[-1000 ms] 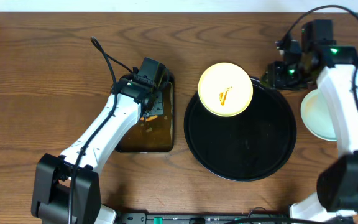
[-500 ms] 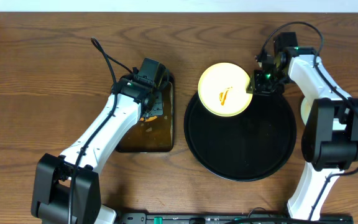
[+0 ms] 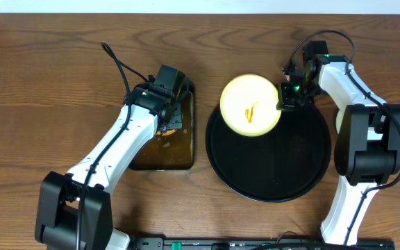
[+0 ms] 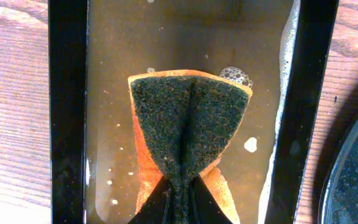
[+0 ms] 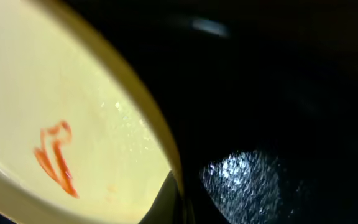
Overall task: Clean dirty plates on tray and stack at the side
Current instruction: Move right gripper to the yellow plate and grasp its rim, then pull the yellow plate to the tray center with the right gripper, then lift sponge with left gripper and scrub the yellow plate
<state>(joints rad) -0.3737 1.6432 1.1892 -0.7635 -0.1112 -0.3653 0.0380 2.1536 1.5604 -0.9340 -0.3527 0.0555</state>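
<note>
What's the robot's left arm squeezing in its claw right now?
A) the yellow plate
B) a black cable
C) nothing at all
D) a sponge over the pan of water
D: in the left wrist view the left gripper is shut on the folded sponge over the brown water in the pan.

Black rectangular pan [image 4: 67, 112] is sitting on the wooden table [image 3: 47, 69], holding murky brown water [image 4: 110, 124]. Orange sponge [image 4: 188, 124] is held over it in the left gripper, dark scrub side up, creasing down the middle. Foam bubbles [image 4: 236, 76] are floating at its corner.
</note>
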